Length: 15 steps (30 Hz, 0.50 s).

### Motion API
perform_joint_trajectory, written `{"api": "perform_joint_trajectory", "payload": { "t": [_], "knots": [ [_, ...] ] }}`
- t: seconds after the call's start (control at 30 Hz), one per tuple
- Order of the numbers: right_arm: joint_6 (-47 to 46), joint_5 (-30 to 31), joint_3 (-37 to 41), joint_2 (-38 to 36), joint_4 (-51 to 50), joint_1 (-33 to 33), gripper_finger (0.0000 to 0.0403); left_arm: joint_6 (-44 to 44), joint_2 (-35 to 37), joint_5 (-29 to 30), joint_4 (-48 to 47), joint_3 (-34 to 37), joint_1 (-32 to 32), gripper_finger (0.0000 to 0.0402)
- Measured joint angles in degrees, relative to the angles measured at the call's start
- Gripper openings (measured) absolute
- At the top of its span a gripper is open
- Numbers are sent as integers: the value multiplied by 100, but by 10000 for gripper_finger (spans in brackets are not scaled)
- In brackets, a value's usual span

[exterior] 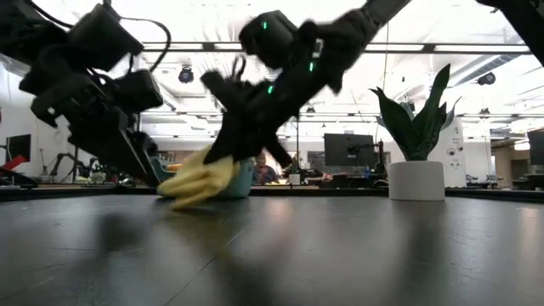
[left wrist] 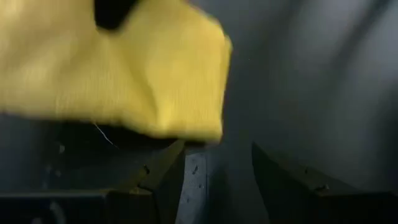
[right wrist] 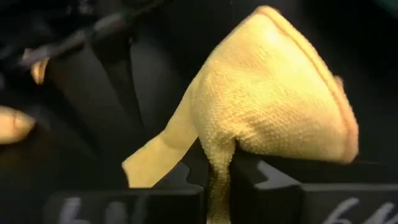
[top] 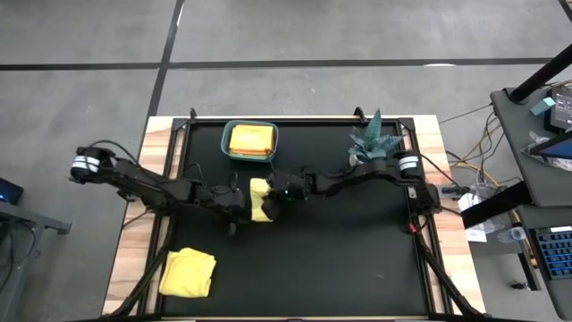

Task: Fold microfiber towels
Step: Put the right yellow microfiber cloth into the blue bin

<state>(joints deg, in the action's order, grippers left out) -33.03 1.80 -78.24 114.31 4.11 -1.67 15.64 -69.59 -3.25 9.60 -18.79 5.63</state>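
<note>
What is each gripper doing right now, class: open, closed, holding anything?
Left gripper: open, fingers apart beside the yellow towel, not gripping it.
Right gripper: closed, pinching the yellow towel at mid-table.

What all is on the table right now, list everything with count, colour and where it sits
Yellow towel being worked: one, yellow, mid-table between the two grippers.
Crumpled yellow towel: one, yellow, near-left corner of the mat.
Teal bin: one, teal, far edge, left of centre.
Folded towels in bin: stack, yellow over orange; count unclear.
Potted plant: one, green, white pot, far right.
Left gripper: open, beside the worked towel.
Right gripper: shut on the worked towel's fabric.
</note>
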Motion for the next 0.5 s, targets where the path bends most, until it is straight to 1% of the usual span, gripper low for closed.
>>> {"api": "perform_joint_trajectory", "payload": {
  "t": [0.13, 0.2, 0.3, 0.43, 0.5],
  "knots": [
    [943, -586, -433, -318, -1140, -276, 17, -345, 665, 62, -218, 0, 0, 171],
    [1559, -1101, -762, -388, -1785, -484, 17, -545, 1017, 67, -293, -2, -2, 171],
    [2813, -1951, -1413, -427, -2755, -852, 16, -814, 1555, 154, -385, -2, -2, 171],
    [4435, -2280, -2432, -292, -3888, -1294, 16, -1104, 2275, 613, -674, -2, -4, 171],
    [4993, -2424, -2950, -166, -4218, -1493, 15, -1223, 2626, 950, -773, -2, -5, 171]
  ]
}}
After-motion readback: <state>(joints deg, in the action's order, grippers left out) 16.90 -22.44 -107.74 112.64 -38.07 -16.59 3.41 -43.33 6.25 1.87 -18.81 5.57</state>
